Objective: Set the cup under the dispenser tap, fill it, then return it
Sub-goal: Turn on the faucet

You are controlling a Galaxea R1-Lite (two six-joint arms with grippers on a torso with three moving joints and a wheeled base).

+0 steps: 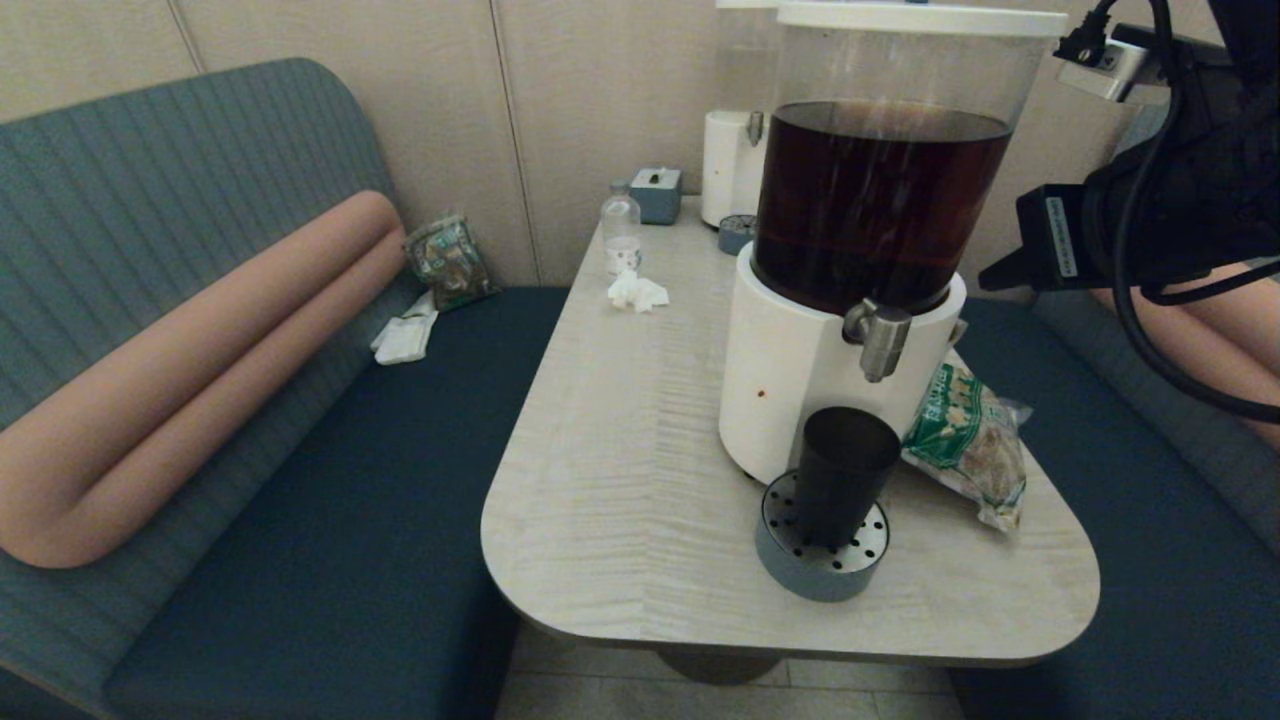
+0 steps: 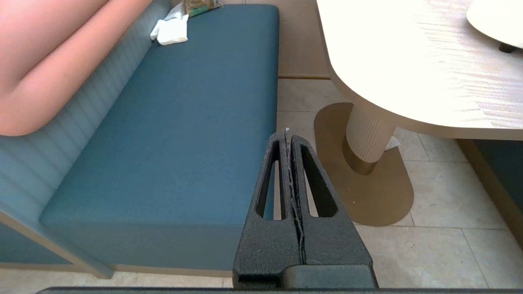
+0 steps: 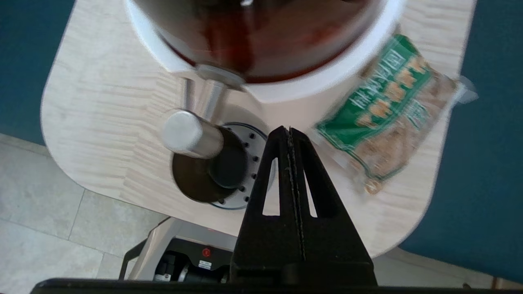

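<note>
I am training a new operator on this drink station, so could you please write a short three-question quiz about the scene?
1. True or false: the black cup stands on the grey perforated drip tray, below the dispenser tap.
2. What lies on the table to the right of the white dispenser base? A) a green snack bag B) a tissue box C) a clear bottle
3. Fill in: the right gripper is ____ and holds nothing.

Key: 1 true. 2 A, the green snack bag. 3 shut; it hangs above the table, and the left gripper, also shut, is parked low beside the bench seat.
</note>
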